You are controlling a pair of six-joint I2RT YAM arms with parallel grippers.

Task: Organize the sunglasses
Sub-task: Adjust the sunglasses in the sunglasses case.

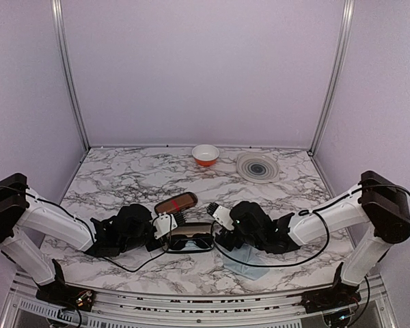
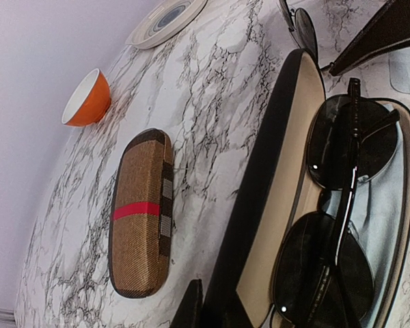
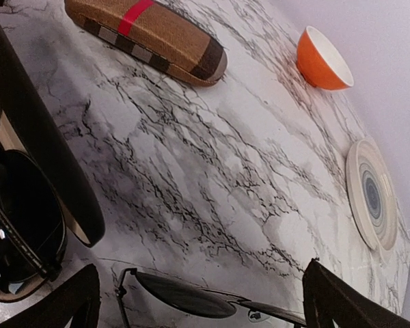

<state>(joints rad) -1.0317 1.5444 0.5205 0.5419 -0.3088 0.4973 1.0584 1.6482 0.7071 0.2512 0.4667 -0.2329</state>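
Sunglasses (image 3: 191,295): on marble table (image 3: 212,171), long axis running from finger to finger
Right gripper (image 3: 201,290): fingers wide apart, flanking Sunglasses
Left gripper (image 1: 165,225): fingers together

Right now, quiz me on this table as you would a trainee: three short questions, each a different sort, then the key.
1. True or false: the brown plaid case lies open.
2. How many pairs of sunglasses are in view?
3. What lies between the right fingers? A) an orange bowl B) the loose sunglasses C) a plate

Key: 1 false, it is closed. 2 two: the cased pair in the open black case, and the loose pair on the table. 3 B.
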